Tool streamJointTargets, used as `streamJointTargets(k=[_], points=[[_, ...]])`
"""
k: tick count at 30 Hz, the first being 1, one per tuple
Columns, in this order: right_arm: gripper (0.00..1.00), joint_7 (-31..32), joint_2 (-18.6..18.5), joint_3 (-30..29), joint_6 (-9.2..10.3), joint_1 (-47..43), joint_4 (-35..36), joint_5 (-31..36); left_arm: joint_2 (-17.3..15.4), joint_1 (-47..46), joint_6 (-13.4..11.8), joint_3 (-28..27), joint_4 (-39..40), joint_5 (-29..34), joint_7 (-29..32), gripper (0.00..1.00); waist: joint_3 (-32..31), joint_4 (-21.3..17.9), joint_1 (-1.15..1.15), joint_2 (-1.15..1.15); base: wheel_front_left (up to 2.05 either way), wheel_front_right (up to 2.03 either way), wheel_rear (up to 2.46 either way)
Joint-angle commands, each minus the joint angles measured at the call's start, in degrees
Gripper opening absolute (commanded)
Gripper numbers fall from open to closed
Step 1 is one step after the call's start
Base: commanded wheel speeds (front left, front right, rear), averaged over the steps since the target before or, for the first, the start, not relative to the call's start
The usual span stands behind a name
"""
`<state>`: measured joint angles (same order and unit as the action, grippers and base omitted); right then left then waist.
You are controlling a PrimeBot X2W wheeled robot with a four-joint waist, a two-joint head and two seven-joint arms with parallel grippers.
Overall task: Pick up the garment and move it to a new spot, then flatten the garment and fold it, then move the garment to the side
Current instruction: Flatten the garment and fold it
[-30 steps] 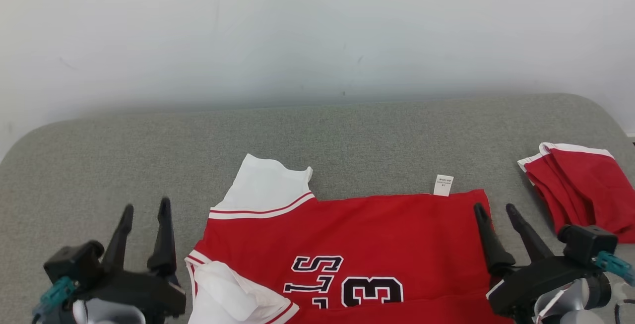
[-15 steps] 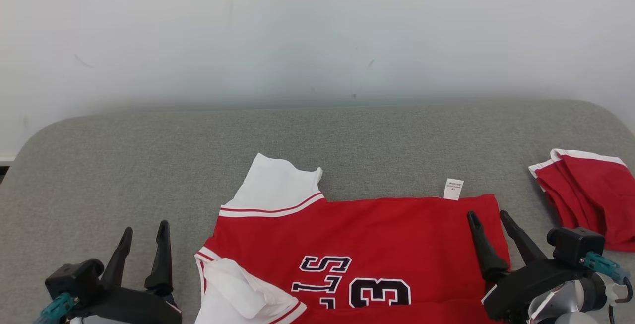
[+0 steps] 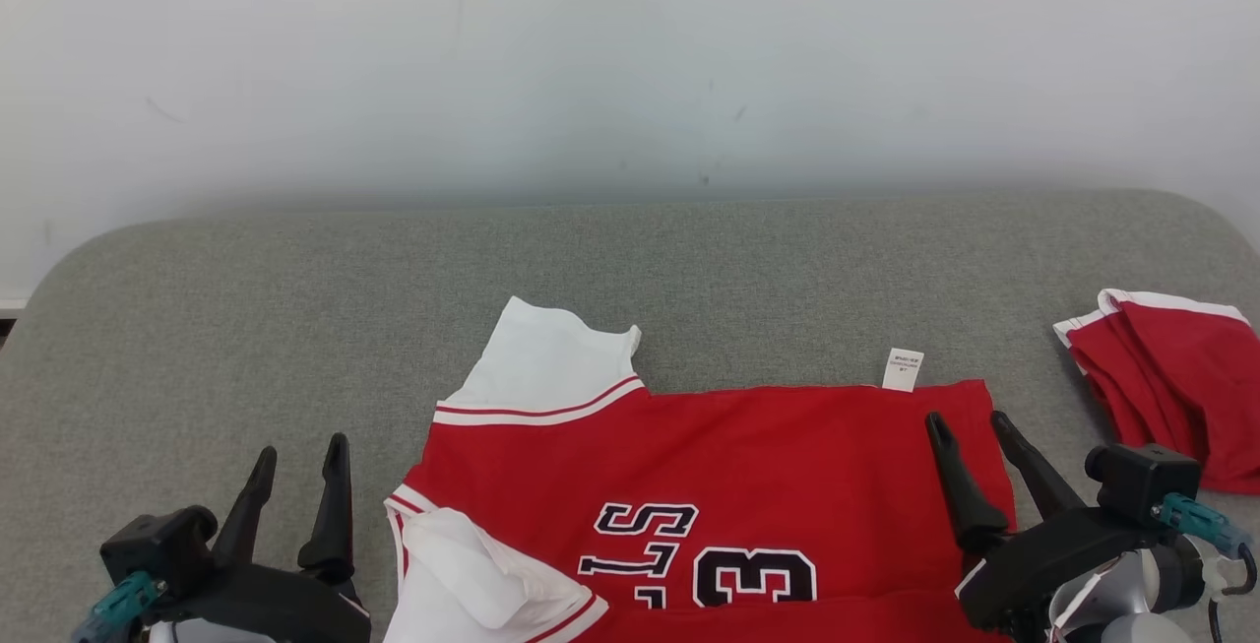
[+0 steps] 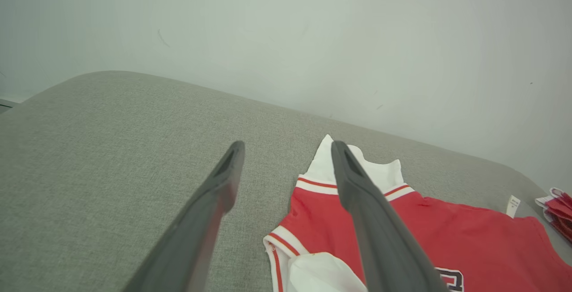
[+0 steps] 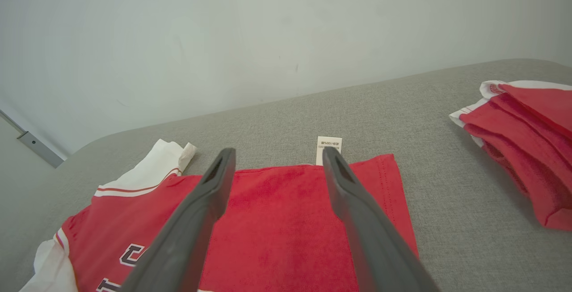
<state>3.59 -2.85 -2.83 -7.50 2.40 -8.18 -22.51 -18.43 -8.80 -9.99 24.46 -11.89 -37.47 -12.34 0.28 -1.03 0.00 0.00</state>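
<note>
A red jersey (image 3: 748, 466) with white sleeves and black "3" lettering lies flat on the grey cushioned surface (image 3: 295, 308), its lower part cut off by the head view's bottom edge. A white care tag (image 3: 903, 369) sticks out at its far edge. My left gripper (image 3: 300, 446) stands open, empty, over bare cushion left of the jersey (image 4: 469, 234). Over the jersey's right end (image 5: 290, 220) my right gripper (image 3: 967, 418) is open with nothing between its fingers.
A second red garment with white trim (image 3: 1171, 377) lies bunched at the far right of the cushion (image 5: 527, 135). A pale wall (image 3: 630, 62) rises behind the cushion's far edge. Bare cushion stretches to the left and beyond the jersey.
The camera shifted slightly, moving the whole scene right. Both grippers sit a little lower in view than a second ago and stay open. The jersey lies as before.
</note>
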Motion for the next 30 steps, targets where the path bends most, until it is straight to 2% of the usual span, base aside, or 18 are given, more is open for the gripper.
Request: streamJointTargets(k=[1, 9, 13, 15, 19, 23, 26, 30], points=[[1.00, 0.1, -0.1, -0.1, 0.04, 0.5, 0.2, 0.7, -0.3, -0.5, -0.1, 0.0, 0.1, 0.1, 0.2, 1.00, 0.2, -0.1, 0.00, 0.00, 0.00, 0.00, 0.00], [1.00, 0.8, -0.1, -0.5, 0.04, 1.6, 1.0, 1.7, -0.6, -2.1, -0.7, 0.9, 1.2, 0.9, 1.5, 1.00, 2.0, -0.4, 0.00, 0.00, 0.00, 0.00, 0.00], [1.00, 3.9, -0.1, -2.1, 0.04, 3.3, 2.2, 3.5, -1.3, -5.1, 0.7, 2.3, 2.0, 1.1, 5.0, 1.00, 3.8, -0.4, 0.00, 0.00, 0.00, 0.00, 0.00], [1.00, 7.4, -0.1, -3.0, 0.04, 4.3, 2.6, 4.8, -1.4, -7.7, 1.4, 3.2, 1.8, 1.2, 7.5, 1.00, 4.7, -0.4, 0.00, 0.00, 0.00, 0.00, 0.00], [1.00, 18.4, -0.1, -4.2, 0.04, 6.3, 3.5, 5.0, -0.6, -14.1, 2.8, 6.4, -0.1, 2.1, 14.6, 1.00, 6.4, -0.5, 0.00, 0.00, 0.00, 0.00, 0.00], [1.00, 28.5, -0.1, -5.9, 0.04, 9.5, 5.5, 5.8, 0.3, -22.2, 2.5, 8.8, -3.5, 3.2, 23.1, 1.00, 8.8, -1.3, 0.00, 0.00, 0.00, 0.00, 0.00], [1.00, 35.1, -0.2, -8.4, 0.04, 12.1, 7.1, 7.2, 2.5, -29.3, 1.8, 11.3, -6.9, 4.4, 30.3, 1.00, 11.6, -0.9, 0.00, 0.00, 0.00, 0.00, 0.00], [1.00, 42.0, -0.1, -9.5, 0.04, 15.9, 8.2, 8.0, 5.7, -37.8, 2.3, 13.1, -11.9, 5.9, 34.3, 1.00, 14.9, -1.3, 0.00, 0.00, 0.00, 0.00, 0.00]])
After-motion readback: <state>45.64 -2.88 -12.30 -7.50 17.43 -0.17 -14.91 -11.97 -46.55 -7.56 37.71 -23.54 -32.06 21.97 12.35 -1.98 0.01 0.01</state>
